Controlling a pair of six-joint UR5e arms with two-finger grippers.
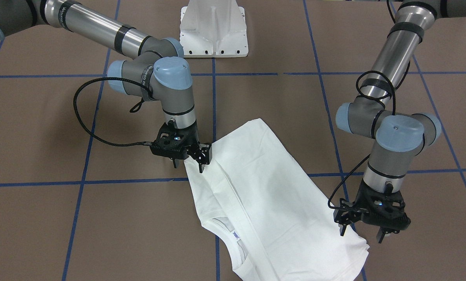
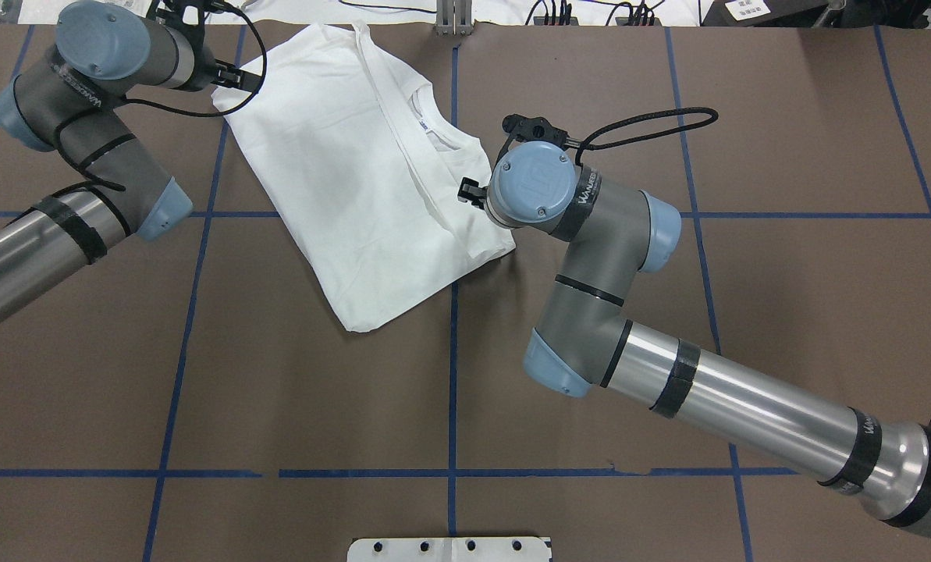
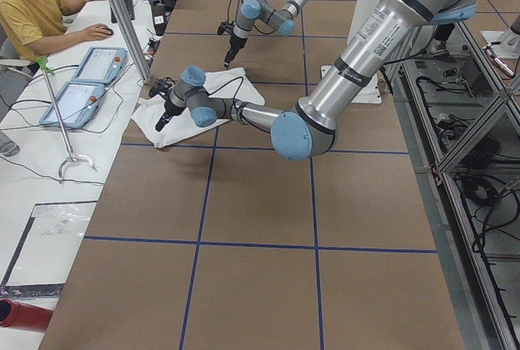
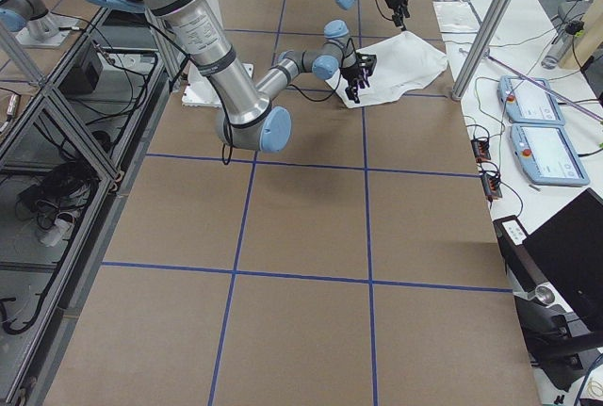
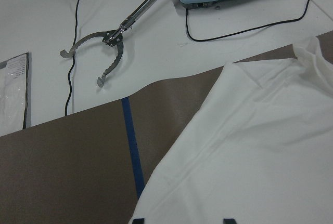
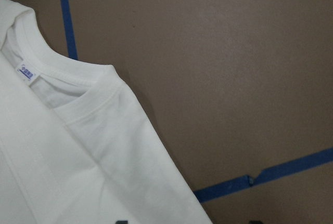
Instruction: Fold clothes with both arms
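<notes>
The white pedestal [image 2: 449, 549] stands at the near edge of the bench [image 2: 278, 390]. Past blue tape lines [image 2: 453, 375], the white T-shirt [image 2: 356, 195] lies toward the far edge, folded narrow, collar [image 6: 88, 86] and tag [image 6: 25, 71] showing. The right pincer [image 1: 187, 167] and left pincer [image 1: 361, 236] gape wide above its edges. Beyond lies a metal grabber [image 5: 112, 52].

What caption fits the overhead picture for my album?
Left hand and right hand, open, at the folded white T-shirt on the table.
</notes>
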